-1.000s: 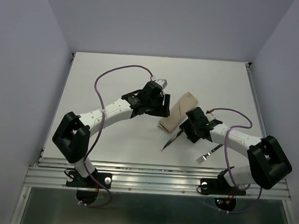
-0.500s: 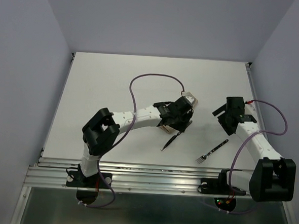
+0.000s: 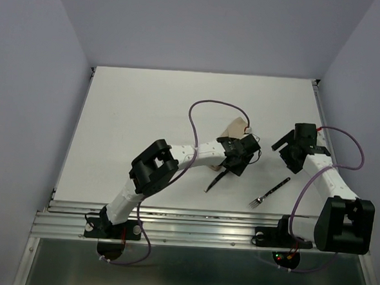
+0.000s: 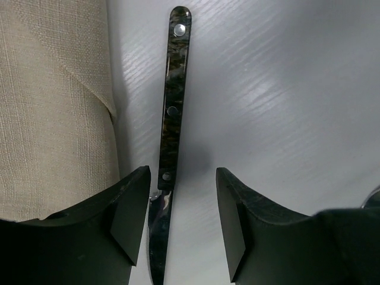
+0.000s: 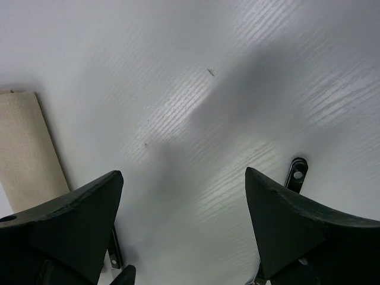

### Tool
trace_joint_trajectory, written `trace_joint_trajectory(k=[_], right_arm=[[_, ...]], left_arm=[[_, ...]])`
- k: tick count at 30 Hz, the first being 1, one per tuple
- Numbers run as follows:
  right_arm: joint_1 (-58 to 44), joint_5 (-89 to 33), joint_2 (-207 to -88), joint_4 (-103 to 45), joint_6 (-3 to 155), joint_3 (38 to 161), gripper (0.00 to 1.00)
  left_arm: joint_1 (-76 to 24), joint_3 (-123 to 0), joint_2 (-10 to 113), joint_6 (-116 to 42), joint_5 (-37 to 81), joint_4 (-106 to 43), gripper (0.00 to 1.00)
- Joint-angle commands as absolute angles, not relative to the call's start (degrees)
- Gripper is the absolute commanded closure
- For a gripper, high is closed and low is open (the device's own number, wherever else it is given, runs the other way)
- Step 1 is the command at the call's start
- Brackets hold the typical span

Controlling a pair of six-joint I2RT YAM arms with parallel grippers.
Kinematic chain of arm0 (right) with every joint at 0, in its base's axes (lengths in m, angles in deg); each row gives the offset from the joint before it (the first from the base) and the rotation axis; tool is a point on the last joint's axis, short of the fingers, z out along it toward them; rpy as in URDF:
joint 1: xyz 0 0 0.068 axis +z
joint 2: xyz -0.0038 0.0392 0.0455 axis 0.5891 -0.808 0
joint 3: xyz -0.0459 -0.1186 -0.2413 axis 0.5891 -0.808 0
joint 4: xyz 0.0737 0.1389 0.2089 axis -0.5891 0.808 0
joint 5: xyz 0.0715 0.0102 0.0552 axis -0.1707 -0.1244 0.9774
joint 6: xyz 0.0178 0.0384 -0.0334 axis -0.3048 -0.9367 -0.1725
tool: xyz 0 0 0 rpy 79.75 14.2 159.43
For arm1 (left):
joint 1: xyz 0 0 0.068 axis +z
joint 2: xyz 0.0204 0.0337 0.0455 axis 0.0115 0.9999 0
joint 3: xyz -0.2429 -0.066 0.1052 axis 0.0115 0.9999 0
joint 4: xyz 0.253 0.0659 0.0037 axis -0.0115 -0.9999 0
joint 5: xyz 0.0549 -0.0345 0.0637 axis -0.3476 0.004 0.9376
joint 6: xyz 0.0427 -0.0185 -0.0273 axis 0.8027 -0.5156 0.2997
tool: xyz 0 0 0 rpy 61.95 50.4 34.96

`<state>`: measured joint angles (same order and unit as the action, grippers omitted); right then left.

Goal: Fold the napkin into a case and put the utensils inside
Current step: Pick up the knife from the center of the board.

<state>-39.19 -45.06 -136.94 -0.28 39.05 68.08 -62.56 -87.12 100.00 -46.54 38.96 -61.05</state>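
we've got the left gripper (image 4: pixel 181 219) low over the knife (image 4: pixel 173 107), jaws released, one either side of where handle meets blade, not touching it. the folded napkin (image 4: pixel 47 119) lies just beside the knife's dark handle. right gripper (image 5: pixel 184 231) hangs spread wide above the table (image 3: pixel 134 113), grasping nothing; the fork (image 3: pixel 269 192) lies near it.

Beige case (image 4: pixel 53 119), dark mottled knife handle (image 4: pixel 173 95), white table (image 4: pixel 285 89), purple cables (image 3: pixel 212 104).

The left arm (image 3: pixel 196 152) hides most of the case (image 3: pixel 235 127); the knife (image 4: pixel 174 95) blade runs off-frame.
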Motion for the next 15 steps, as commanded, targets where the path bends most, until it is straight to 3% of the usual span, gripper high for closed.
trace_joint_trajectory(k=[1, 8, 11, 15], right_arm=[[-39.9, -43.7, -136.1, -1.6, 40.3, 68.1, 0.11], [-39.9, -43.0, -136.3, -2.3, 40.3, 67.3, 0.11], [-39.9, -43.3, -136.1, -2.3, 40.2, 67.0, 0.11], [-39.9, -43.6, -135.6, -2.2, 39.8, 66.6, 0.11]], left_arm=[[-62.3, -90.9, 100.5, -45.5, 42.5, -64.2, 0.41], [-62.3, -90.2, 102.1, -45.1, 42.9, -63.2, 0.44], [-62.3, -90.2, 103.6, -44.7, 42.2, -63.2, 0.60], [-62.3, -89.5, 104.0, -44.2, 41.2, -62.8, 0.63]])
